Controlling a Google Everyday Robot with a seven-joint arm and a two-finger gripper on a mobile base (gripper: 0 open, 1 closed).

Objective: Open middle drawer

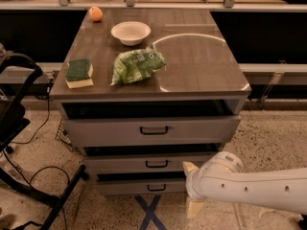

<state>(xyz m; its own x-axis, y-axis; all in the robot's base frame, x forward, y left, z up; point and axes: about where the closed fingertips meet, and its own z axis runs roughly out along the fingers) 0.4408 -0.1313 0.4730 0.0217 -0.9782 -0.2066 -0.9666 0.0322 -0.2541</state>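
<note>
Speckled floor [271,138], grey cabinet [196,66].
We find the middle drawer [120,164] second from the top; the gripper [192,188] sits low beside its right end, fingers spread, holding nothing.

— What's the arm like?
— A smooth white plastic arm [259,188], dotted with small dark screw holes, with a ribbed round collar.
— The gripper?
— The gripper [188,190], low beside the grey drawer cabinet [201,66], has cream wedge-shaped fingers [194,207], spread apart.
</note>
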